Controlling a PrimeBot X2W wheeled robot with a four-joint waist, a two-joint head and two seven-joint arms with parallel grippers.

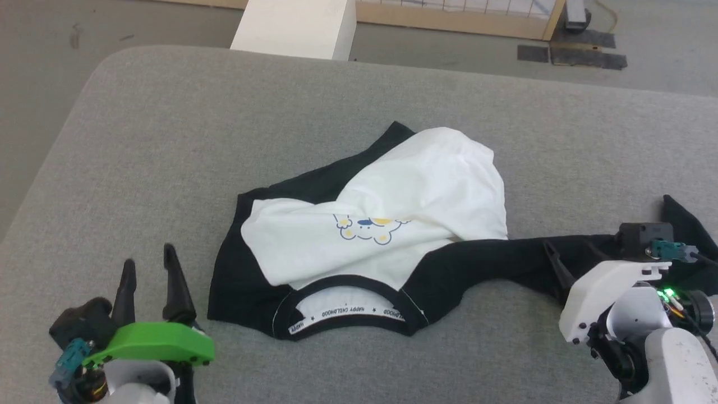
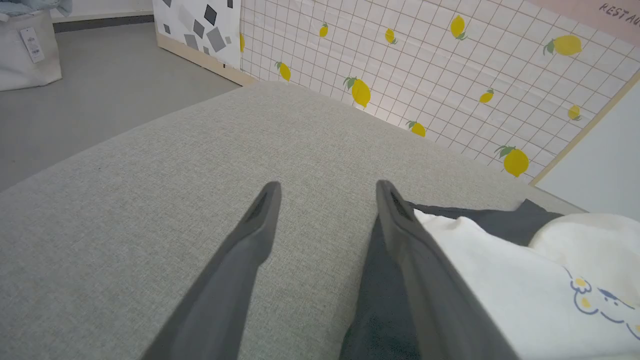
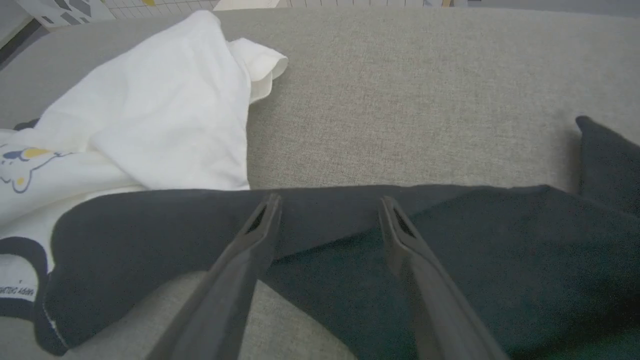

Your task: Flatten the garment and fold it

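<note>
The shirt [image 1: 392,185] is laid crumpled on the surface [image 1: 168,140], collar [image 1: 348,314] at its near edge. Its white body is bunched and folded over itself, so flattening is judged unfinished. One black sleeve [image 1: 505,258] is stretched out to the shirt's right. The right gripper [image 3: 327,205] is held over it with jaws spread and nothing pinched, probably placed to take that sleeve. The left gripper [image 1: 148,280] is set just off the shirt's left edge, jaws likewise spread and empty, ready for the black cloth there.
</note>
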